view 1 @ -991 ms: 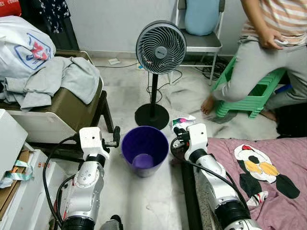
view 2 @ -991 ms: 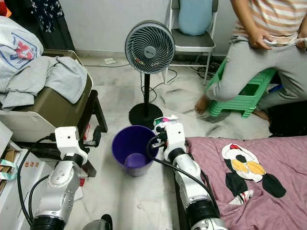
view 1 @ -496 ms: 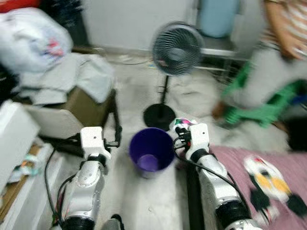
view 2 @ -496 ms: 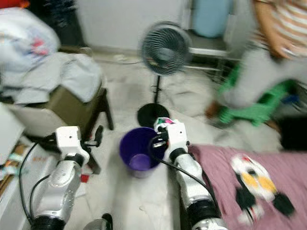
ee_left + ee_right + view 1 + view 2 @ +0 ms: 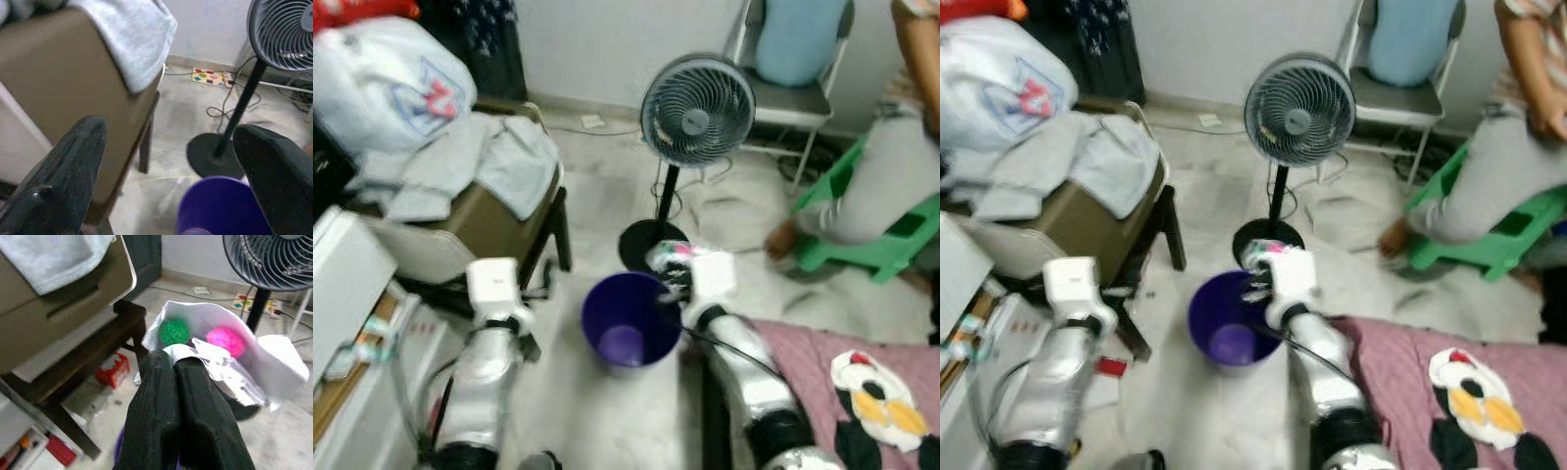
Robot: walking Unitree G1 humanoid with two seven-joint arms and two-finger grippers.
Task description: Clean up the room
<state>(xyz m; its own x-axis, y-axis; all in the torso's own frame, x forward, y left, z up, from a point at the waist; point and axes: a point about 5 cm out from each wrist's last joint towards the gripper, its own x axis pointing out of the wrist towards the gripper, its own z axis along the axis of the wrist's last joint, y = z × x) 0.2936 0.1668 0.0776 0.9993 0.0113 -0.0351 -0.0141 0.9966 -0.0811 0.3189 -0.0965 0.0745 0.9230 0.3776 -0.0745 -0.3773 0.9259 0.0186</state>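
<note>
Blur: softens head views; crumpled wrapper (image 5: 230,357) contents hard to identify.
Right pincer (image 5: 181,367): clamped on wrapper, above purple bin (image 5: 630,320) rim.
Left pincer (image 5: 171,147): spread wide, beside bin.
Room: pale floor (image 5: 597,206), fan (image 5: 695,110) behind bin.

Lived-in room of a home.
A pedestal fan (image 5: 696,110), clothes heaped (image 5: 460,162) on a brown storage box, a purple bedspread (image 5: 822,367), a folding chair (image 5: 790,93) and a seated person (image 5: 891,166) marked it as domestic.
</note>
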